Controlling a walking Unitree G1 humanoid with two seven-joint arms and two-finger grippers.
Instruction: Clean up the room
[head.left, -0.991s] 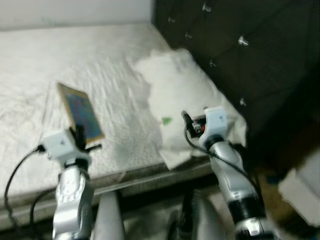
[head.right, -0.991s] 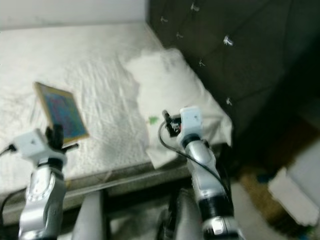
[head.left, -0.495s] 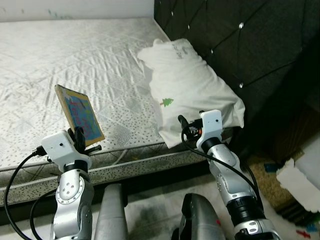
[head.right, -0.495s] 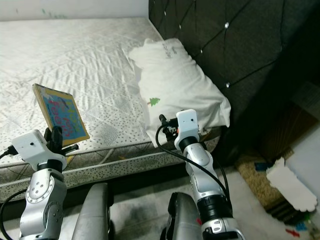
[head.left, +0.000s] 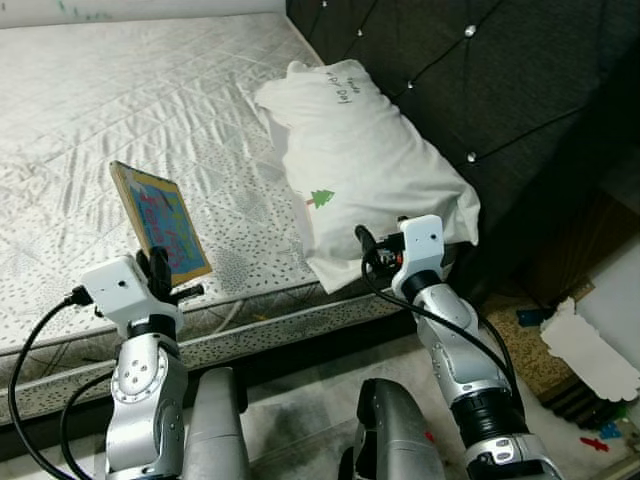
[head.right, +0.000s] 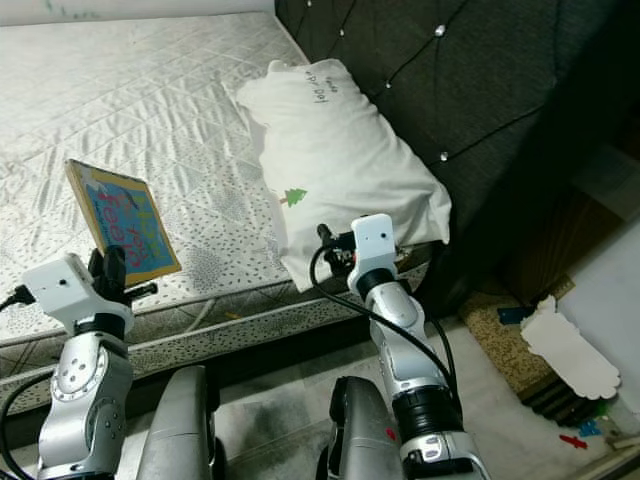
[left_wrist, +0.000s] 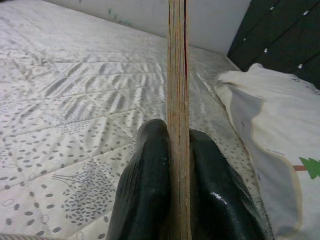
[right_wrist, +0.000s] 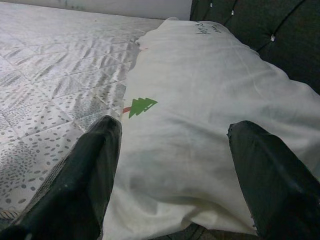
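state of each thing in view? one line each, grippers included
left gripper: shut on the book, raised over the mattress edge
book: held upright, tilted, cover facing the camera
right gripper: open, pointed at the pillow, not touching
pillow: lying flat on the mattress by the headboard
mattress: bare, no sheet
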